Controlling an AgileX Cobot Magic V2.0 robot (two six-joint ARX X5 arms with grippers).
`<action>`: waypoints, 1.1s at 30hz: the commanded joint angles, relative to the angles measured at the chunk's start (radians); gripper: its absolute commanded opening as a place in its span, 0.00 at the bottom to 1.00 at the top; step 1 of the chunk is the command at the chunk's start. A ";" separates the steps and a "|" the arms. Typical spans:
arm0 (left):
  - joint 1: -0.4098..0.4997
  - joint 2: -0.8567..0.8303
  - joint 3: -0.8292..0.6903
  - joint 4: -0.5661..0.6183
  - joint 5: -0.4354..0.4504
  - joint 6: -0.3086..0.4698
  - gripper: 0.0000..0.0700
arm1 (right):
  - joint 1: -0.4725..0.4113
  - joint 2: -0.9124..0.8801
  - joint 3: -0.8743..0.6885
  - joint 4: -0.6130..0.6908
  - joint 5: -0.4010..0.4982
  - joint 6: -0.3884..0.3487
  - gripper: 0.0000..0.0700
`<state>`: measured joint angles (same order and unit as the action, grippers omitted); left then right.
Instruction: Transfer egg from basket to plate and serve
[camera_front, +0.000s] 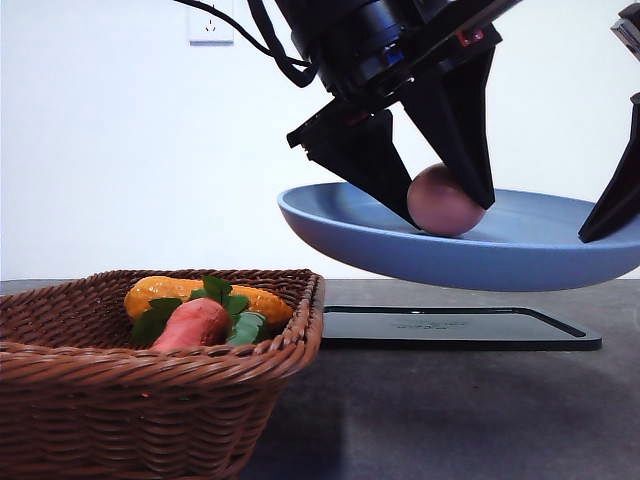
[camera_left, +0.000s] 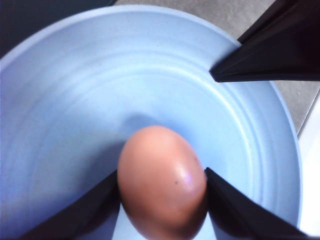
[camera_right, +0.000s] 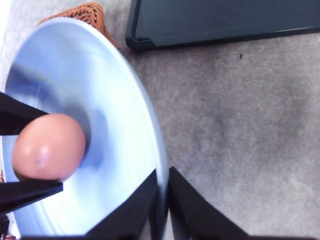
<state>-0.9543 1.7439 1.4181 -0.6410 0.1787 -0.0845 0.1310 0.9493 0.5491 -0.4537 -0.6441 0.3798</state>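
Egg (camera_left: 162, 182) between left gripper (camera_front: 428, 200) fingers, seemingly resting on plate (camera_front: 500, 262). Right gripper (camera_right: 163, 200) pinches plate rim, holding it aloft, right of basket (camera_front: 120, 400), in front of tray (camera_front: 450, 328). Step: placing egg. Next: left opens, lifts clear; right keeps plate level for serving.
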 joint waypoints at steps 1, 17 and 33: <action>-0.014 0.013 0.013 0.015 0.000 0.014 0.61 | 0.003 0.004 0.005 0.009 -0.007 0.022 0.00; 0.027 -0.064 0.080 -0.169 -0.107 0.002 0.75 | -0.009 0.145 0.041 -0.004 0.009 0.046 0.00; 0.093 -0.370 0.085 -0.304 -0.308 0.042 0.75 | -0.098 0.696 0.543 -0.004 0.017 -0.050 0.00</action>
<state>-0.8569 1.3746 1.4811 -0.9455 -0.1221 -0.0536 0.0356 1.6028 1.0522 -0.4655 -0.6168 0.3414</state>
